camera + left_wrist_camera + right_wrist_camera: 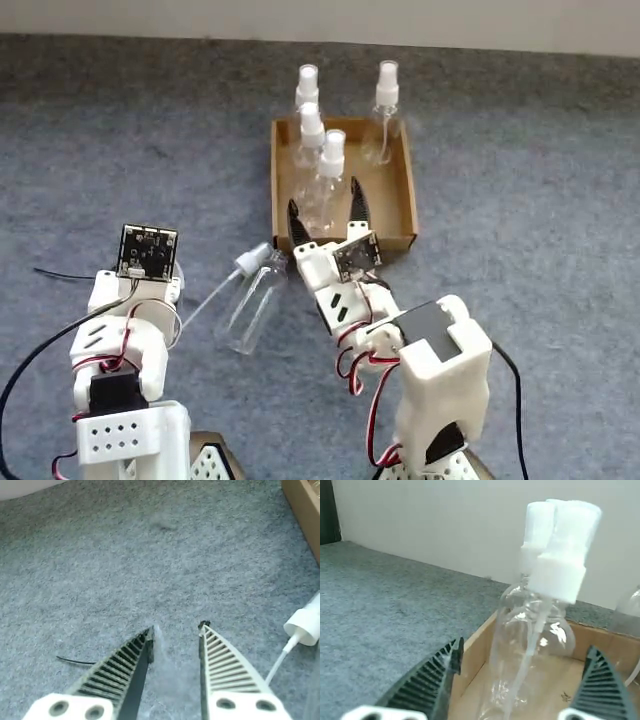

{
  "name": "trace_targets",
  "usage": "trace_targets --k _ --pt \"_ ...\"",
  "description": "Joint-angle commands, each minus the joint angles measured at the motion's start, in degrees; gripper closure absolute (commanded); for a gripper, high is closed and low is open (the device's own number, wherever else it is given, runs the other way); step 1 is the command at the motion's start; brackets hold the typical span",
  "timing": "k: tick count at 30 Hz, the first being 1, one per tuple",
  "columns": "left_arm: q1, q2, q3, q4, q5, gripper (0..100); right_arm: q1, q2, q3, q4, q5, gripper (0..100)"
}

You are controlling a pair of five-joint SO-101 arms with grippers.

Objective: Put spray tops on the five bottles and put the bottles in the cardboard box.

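Behind the two bottles lined along one side of the shallow brown cardboard box (400, 215), a rear clear plastic bottle with a white spray top (307, 85) is mostly hidden. I cannot tell whether its base stands inside the box or just beyond the far wall.

A loose white spray top (305, 625) is cut off at the left wrist view's edge, with its thin dip tube trailing bare over the grey carpet (125, 555). In the high view it lies just beside the neck of an uncapped clear bottle (250, 310), which lies on its side near the box's near corner, between the arms. Whether the two touch is unclear.

Three capped bottles stand upright in the box: a far bottle (383, 135), a middle bottle (310, 145) and the nearest bottle (327, 190).

The right gripper (328, 213) has its fingers spread wide either side of the nearest bottle, with a gap at each side, gripping nothing. The left gripper (175, 627) is moderately parted over bare carpet and holds nothing.
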Motion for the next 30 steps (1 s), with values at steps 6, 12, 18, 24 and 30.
trace_targets --k 6,12,18,24,30 --pt "0.9 -0.7 -0.3 -1.0 0.5 86 0.0 -2.9 0.2 -0.3 0.7 68.8" --pt "0.9 -0.7 0.6 -1.2 0.4 86 0.5 -16.0 5.0 1.1 0.8 68.8" --pt "0.9 -0.7 0.5 -1.2 0.4 86 0.7 -39.6 14.2 27.8 0.4 68.8" --pt "0.8 -0.2 0.0 -1.2 0.6 86 0.0 -64.3 10.2 74.7 -6.9 68.8" --pt "-1.6 0.0 -3.6 -0.3 0.8 86 -8.0 -72.1 -6.8 115.2 -23.4 68.8"
